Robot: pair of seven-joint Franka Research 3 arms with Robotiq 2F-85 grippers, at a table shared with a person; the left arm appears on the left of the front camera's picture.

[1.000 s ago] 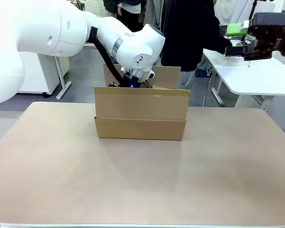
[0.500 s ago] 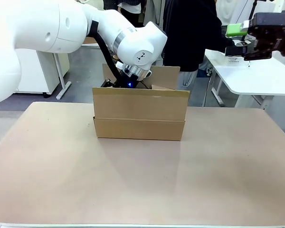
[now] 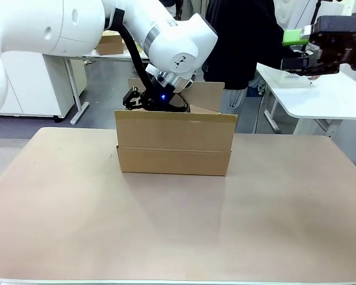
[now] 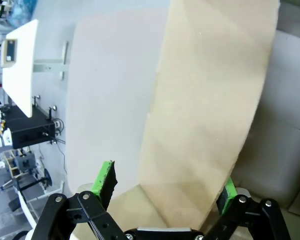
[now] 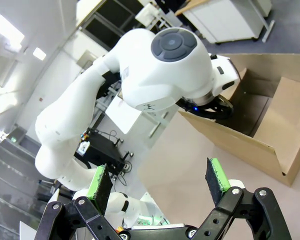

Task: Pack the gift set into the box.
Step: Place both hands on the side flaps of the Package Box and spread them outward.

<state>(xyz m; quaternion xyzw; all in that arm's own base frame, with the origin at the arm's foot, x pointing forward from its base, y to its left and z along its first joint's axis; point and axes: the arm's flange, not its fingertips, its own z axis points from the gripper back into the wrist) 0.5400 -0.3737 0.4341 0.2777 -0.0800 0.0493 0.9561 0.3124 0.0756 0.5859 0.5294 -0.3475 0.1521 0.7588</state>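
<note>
The box [image 3: 175, 142] is a brown carton standing mid-table with its flaps up. My left arm reaches over its back left corner, and my left gripper [image 3: 135, 99] hangs just above the rim. In the left wrist view this gripper [image 4: 165, 186] is open, and a tan cardboard flap [image 4: 210, 110] runs between its green pads [image 4: 104, 177] without being clamped. My right gripper [image 3: 292, 50] is open, high at the far right, well away from the box. From the right wrist view the gripper [image 5: 157, 181] looks down on the open box [image 5: 255, 130], whose visible inside is bare cardboard.
A person in dark clothes [image 3: 237, 35] stands behind the box. A white side table [image 3: 320, 95] is at the far right. The tan tabletop [image 3: 178, 225] stretches wide in front of the box.
My left wrist has lifted and swung up and to the left, bringing its gripper out above the box's back left rim. The box has slid slightly left. The right gripper has stayed put.
</note>
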